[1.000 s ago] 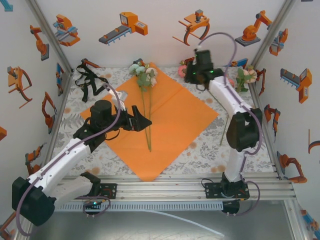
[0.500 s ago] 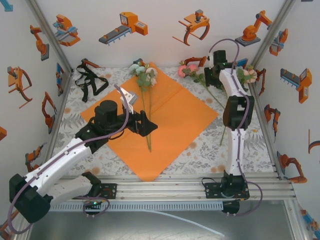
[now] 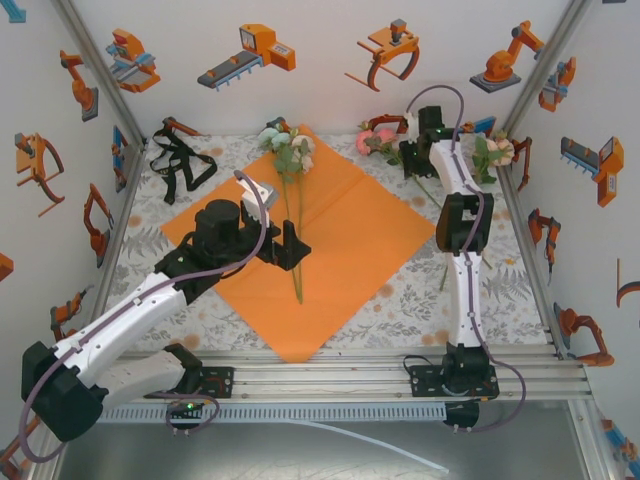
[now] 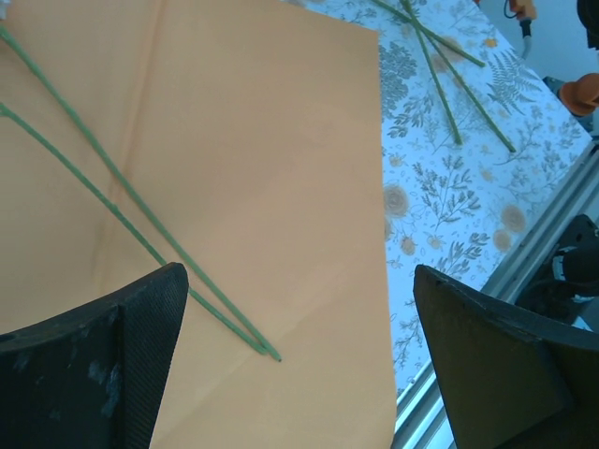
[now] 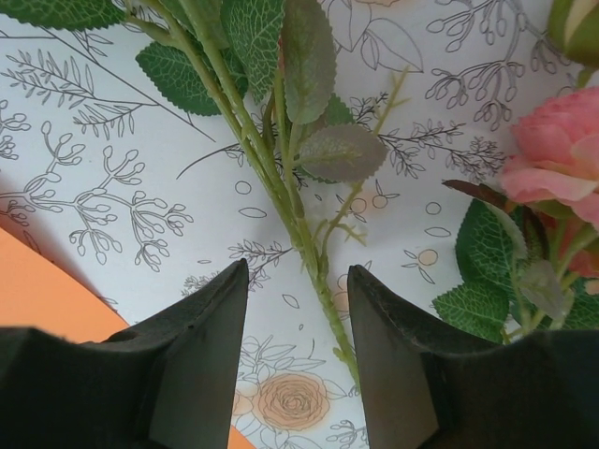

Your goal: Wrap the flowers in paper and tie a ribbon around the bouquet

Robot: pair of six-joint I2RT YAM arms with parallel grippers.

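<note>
Left hand [image 3: 290, 245] wide apart, high over the orange paper [image 3: 345, 225] mid-worktop [image 3: 400, 300], just at 9 o'clock of the flowers [image 3: 288, 150]' stem ends. Flowers flat on the paper, blooms toward its 12 o'clock corner. Right hand [image 3: 412, 155] at 1 o'clock, fingers [image 5: 211, 346] apart astride a leafy stem [image 5: 304, 234], not clamped. Ribbon [image 3: 178, 165] heaped at 10 o'clock.

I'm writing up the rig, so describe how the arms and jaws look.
Left arm and right arm have white links with black joints. A purple-grey cable loops along each. The jaws are matte black wedges, finely ribbed on the inner faces.
</note>
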